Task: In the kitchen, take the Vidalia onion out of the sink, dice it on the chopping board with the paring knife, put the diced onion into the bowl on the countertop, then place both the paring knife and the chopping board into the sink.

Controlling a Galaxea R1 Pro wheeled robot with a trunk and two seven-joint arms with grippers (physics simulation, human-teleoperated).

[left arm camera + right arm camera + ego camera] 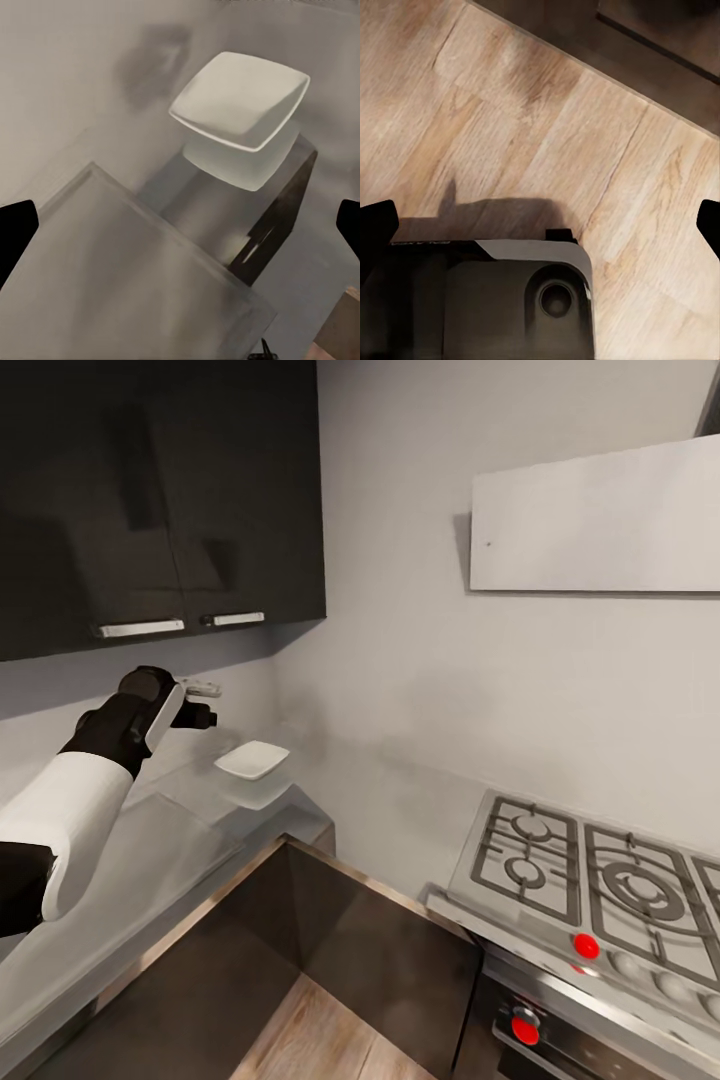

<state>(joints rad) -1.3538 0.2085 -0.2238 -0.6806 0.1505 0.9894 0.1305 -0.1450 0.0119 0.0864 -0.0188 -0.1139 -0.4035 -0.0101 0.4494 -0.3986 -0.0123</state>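
Note:
A shallow white squarish bowl (252,759) sits on the glossy grey countertop (120,880), close to the wall corner. My left gripper (210,702) hovers above the countertop, a little to the left of the bowl and higher than it. In the left wrist view the bowl (240,97) lies ahead with its reflection under it. The left gripper (180,225) is open, its fingertips (16,232) wide apart with nothing between them. My right gripper (540,225) is also open and empty, hanging over the wood floor. The Vidalia onion, chopping board, paring knife and sink are out of view.
Glossy black upper cabinets (150,500) with chrome handles hang above the left arm. A gas stove (590,890) with red knobs stands at the right, under a pale hood (600,520). The counter's end panel (380,950) drops to wood floor (547,112). The robot base (510,300) is below the right gripper.

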